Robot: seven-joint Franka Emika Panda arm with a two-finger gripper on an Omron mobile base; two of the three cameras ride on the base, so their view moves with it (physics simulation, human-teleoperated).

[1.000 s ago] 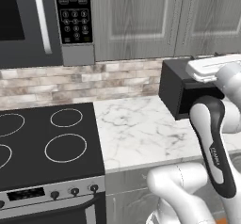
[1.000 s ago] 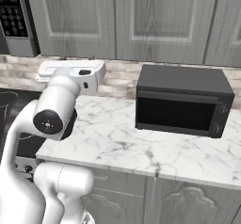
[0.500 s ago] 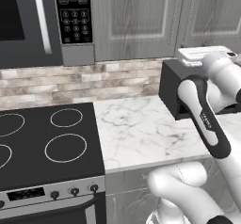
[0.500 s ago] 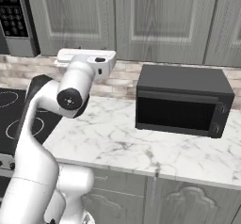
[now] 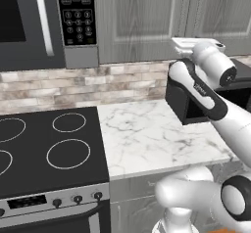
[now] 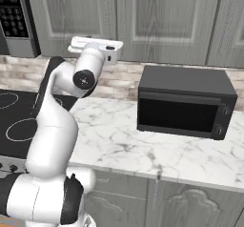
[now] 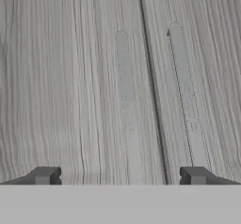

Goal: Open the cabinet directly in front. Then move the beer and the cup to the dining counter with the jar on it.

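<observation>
With the gripper spread wide before the cabinet, centre one bar handle beside the door seam between the fingertips, then clamp and pull.

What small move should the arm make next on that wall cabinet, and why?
Probably ease the gripper forward and a little right onto one bar handle, then close. The cabinet doors are both shut, the seam between them runs just right of centre in the hand view, and the fingers stand wide open, gripping nothing.
</observation>
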